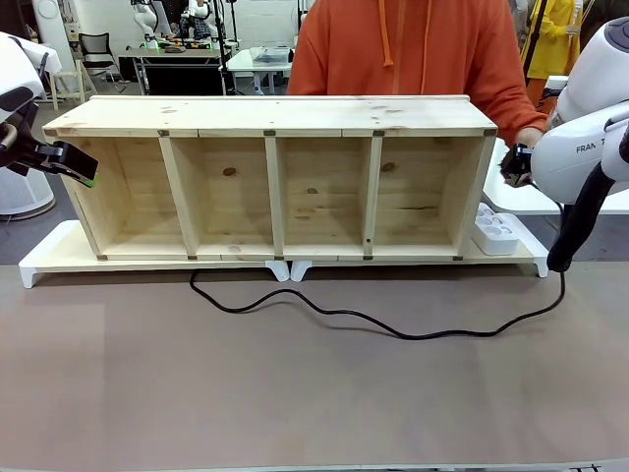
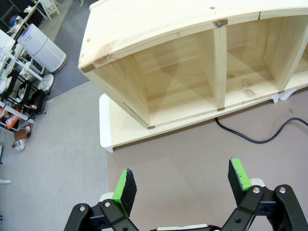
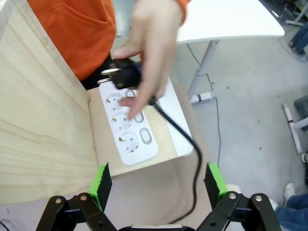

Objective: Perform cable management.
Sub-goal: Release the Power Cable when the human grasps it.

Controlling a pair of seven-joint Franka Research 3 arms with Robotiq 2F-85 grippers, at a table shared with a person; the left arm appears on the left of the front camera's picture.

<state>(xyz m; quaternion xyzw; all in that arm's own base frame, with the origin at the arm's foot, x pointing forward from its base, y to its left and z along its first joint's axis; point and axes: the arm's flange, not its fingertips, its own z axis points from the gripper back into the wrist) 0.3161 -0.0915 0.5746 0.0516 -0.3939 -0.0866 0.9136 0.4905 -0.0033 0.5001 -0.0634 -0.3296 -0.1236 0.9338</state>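
The tabletop [image 1: 295, 393] lies bare and brown nearest me; across it the cable [image 1: 344, 315] snakes in loose waves, starting just in front of the shelf's [image 1: 280, 177] white base [image 1: 59, 258] left of the middle, sagging toward the near side, then climbing at the right edge up beside the right arm's black sleeve [image 1: 580, 221]; behind it the long wooden shelf lies on that base, four open compartments facing this way; a white power strip [image 1: 494, 231] sits on the base just off the shelf's right end.

The left tool [image 2: 181, 185] hangs above the tabletop off the shelf's left end, fingers [image 2: 126, 190] well apart, nothing between them; in its wrist view a bend of the cable [image 2: 250, 137] shows just before the base.

The right tool [image 3: 156, 180] hovers at the shelf's right end, above the strip [image 3: 130, 127], pads [image 3: 102, 179] spread wide with nothing gripped; beyond them a person's hand [image 3: 149, 48] holds the cable's black plug [image 3: 120, 72], prongs showing, just above the strip's sockets, one fingertip down near the strip; from the plug the cable [image 3: 192, 149] drops toward the tool, running between the pads but touching neither.

At the far side stands the person in an orange hoodie [image 1: 413, 49], close against the shelf's back.
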